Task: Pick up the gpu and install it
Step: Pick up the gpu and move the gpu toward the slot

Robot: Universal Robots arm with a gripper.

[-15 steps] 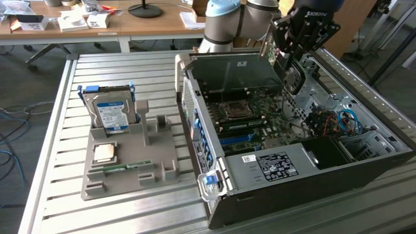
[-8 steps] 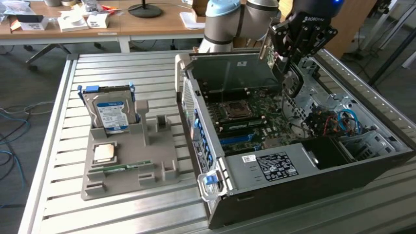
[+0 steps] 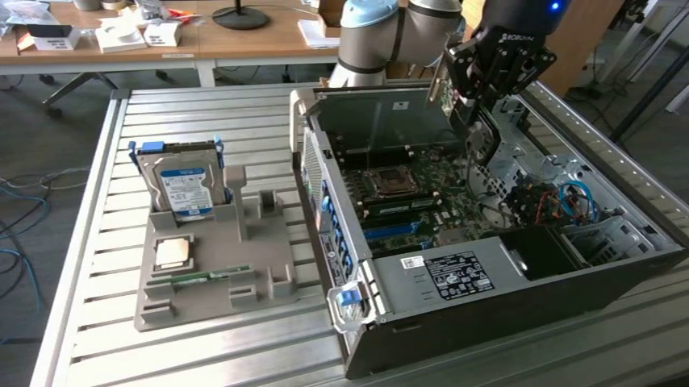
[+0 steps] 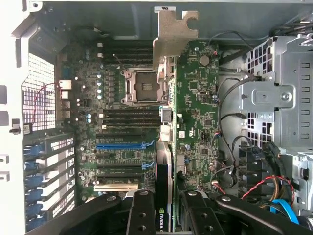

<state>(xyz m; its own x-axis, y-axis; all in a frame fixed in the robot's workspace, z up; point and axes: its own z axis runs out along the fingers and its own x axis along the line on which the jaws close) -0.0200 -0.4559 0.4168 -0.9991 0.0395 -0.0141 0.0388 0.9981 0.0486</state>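
A slatted metal table [image 3: 194, 113] fills the exterior view, and an open computer case [image 3: 517, 322] lies on its side across the centre and right of the frame. The case's motherboard [image 3: 431, 185] faces up. A grey holder tray [image 3: 253, 274] sits at centre left, close beside the case.

In the upper right of the exterior view, the arm's gripper [image 3: 485, 89] hangs above the far end of the case. Its 2 fingers [image 4: 142, 215] pinch the gpu [image 3: 476, 129], which hangs edge-on below them, above the board and not seated. In the wrist view the card [image 4: 164, 171] runs away from the camera to its pale bracket [image 4: 173, 34].

On the tray, 1 hard drive [image 3: 185, 189] stands upright at the far end. A narrow memory stick [image 3: 199, 278] lies near the front, with what may be a processor chip [image 3: 173, 254] beside it.
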